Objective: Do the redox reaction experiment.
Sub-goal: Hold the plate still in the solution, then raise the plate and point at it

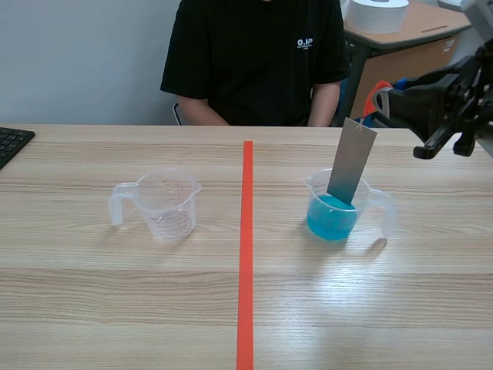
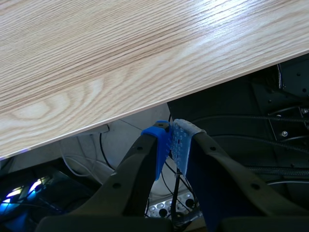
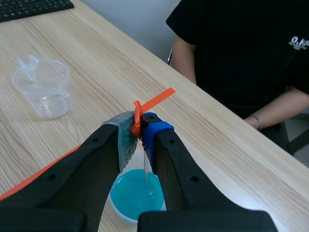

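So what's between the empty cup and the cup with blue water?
Only the orange-red tape line on the bare table lies between the empty cup and the blue-liquid cup; the scene view shows it.

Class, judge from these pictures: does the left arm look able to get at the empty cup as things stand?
Probably yes, once it reaches forward. The left hand is shut just beyond the edge of the table; the empty cup stands upright on that arm's half, with nothing near it.
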Motion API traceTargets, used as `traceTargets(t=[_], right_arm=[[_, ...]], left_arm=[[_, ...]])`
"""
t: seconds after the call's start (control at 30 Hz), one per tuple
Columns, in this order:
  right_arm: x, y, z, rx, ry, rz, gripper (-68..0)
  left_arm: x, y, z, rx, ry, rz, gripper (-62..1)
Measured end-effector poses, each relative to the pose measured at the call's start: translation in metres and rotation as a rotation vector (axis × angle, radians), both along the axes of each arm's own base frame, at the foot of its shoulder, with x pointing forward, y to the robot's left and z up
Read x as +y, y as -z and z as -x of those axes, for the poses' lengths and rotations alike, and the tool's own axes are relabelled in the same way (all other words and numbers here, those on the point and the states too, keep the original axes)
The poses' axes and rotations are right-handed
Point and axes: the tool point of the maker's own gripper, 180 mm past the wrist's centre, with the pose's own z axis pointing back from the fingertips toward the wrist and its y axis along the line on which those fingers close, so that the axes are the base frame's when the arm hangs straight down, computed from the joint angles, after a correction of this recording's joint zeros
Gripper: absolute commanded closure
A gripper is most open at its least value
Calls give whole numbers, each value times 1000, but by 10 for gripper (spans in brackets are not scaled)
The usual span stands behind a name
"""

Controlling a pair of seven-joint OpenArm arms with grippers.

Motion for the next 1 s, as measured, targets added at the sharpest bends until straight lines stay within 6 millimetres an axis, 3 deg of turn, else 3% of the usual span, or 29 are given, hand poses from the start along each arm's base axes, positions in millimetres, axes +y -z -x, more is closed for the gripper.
traceTargets(t=[0.77,1.0], right_arm=[[1,-58,17,-45,-110,-22,-16],[-6,-84,19,-82,-116,-21,-16]], left_arm=[[0,0,0,0,0,0,-47],[0,0,0,0,0,0,-47]])
